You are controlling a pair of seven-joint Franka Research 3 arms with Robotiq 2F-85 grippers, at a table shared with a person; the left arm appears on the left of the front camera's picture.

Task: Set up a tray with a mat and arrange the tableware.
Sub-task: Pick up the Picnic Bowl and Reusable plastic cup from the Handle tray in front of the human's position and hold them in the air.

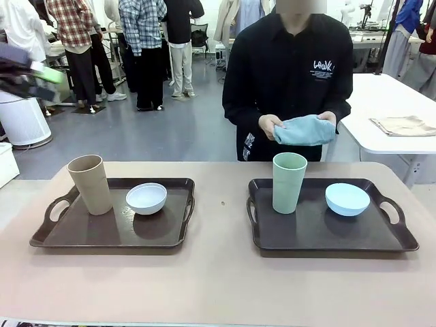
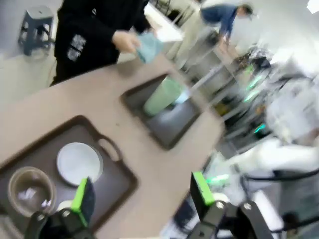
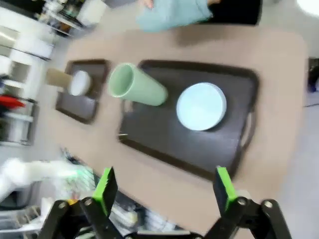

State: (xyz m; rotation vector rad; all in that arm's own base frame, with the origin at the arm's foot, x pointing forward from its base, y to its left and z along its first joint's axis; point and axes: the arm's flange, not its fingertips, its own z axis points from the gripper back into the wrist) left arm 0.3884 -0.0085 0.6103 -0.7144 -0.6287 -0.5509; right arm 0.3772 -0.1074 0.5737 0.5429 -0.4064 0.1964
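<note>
Brown trays: 2, side by side on the tan table [image 1: 218, 286], apart from each other. Left tray [image 1: 102, 235]: 1 tan cup [image 1: 90, 184] upright at 10 o'clock, 1 white bowl [image 1: 146, 198] at 2 o'clock, just beside the cup, not touching. Right tray [image 1: 320, 231]: 1 pale green cup [image 1: 289, 182] upright at 10 o'clock, 1 light blue bowl [image 1: 347, 199] at 1 o'clock, near the cup with a gap. Totals: 2 cups, 2 bowls, nothing off the trays. Past the table's far edge at about 1 o'clock, the person's hands [image 1: 270, 127] hold 1 folded teal cloth [image 1: 304, 130] in the air behind the green cup. Left gripper [image 2: 142, 191]: fingers spread wide, nothing between them, above the left tray's near side. Right gripper [image 3: 165, 183]: fingers spread wide, nothing between them, in the air short of the right tray.
</note>
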